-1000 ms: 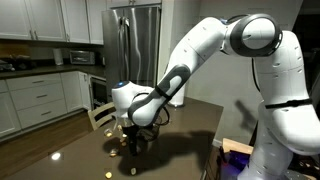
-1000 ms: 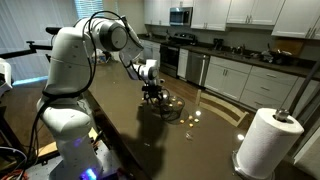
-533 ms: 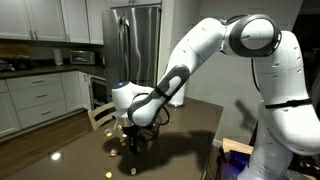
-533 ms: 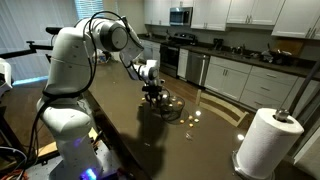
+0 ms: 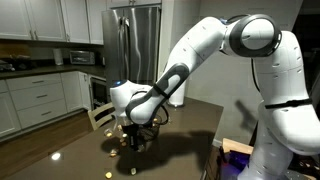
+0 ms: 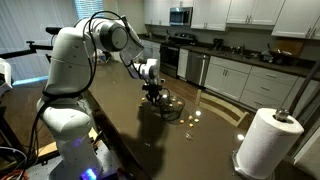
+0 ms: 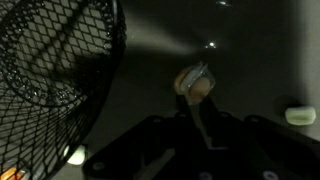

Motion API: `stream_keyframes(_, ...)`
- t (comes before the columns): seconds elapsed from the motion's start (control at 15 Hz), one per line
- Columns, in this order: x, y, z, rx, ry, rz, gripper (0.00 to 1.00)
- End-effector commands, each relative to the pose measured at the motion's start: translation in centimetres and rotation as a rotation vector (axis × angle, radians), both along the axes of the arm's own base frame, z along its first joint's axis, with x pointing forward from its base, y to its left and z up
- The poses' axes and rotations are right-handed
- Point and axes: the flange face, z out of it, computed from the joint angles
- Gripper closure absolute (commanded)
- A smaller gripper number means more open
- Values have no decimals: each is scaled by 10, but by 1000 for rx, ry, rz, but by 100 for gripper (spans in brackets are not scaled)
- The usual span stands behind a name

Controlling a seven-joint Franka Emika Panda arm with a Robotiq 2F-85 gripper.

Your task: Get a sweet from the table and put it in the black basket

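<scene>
In the wrist view a pale wrapped sweet (image 7: 192,82) lies on the dark glossy table (image 7: 250,50), its wrapper tail running down between my dark fingers. My gripper (image 7: 196,112) is still closing, with the sweet just beyond its fingertips. The black basket (image 7: 50,70) of wire mesh fills the left of that view, close beside the sweet. In both exterior views the gripper (image 5: 135,136) (image 6: 152,95) points down at the table (image 5: 190,125), low over its top. The basket (image 6: 172,104) stands just beside it.
More sweets lie loose on the table (image 7: 300,115) (image 7: 75,155) (image 5: 112,148) (image 6: 195,116). A paper towel roll (image 6: 268,140) stands at one table corner. White kitchen cabinets (image 6: 250,70) and a steel fridge (image 5: 135,45) stand beyond the table.
The arm has stayed in place over the table. In the exterior views the gripper's fingers have drawn together.
</scene>
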Motion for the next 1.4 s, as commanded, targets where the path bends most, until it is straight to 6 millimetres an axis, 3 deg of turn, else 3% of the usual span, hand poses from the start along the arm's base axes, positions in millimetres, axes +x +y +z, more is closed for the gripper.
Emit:
stream_keyframes(0.0, -6, 7, 21, -2, 37, -7, 97)
stream_keyframes(0.07, -7, 9, 27, -5, 42, -7, 100)
stream_keyframes(0.47, -13, 16, 56, -16, 58, -4, 95)
stream_keyframes(0.53, -13, 15, 58, -17, 66, -7, 69)
stream_keyframes(0.6, -13, 13, 59, -16, 76, -18, 68)
stream_keyframes(1.33, -18, 1, 63, 52, 201, -122, 2)
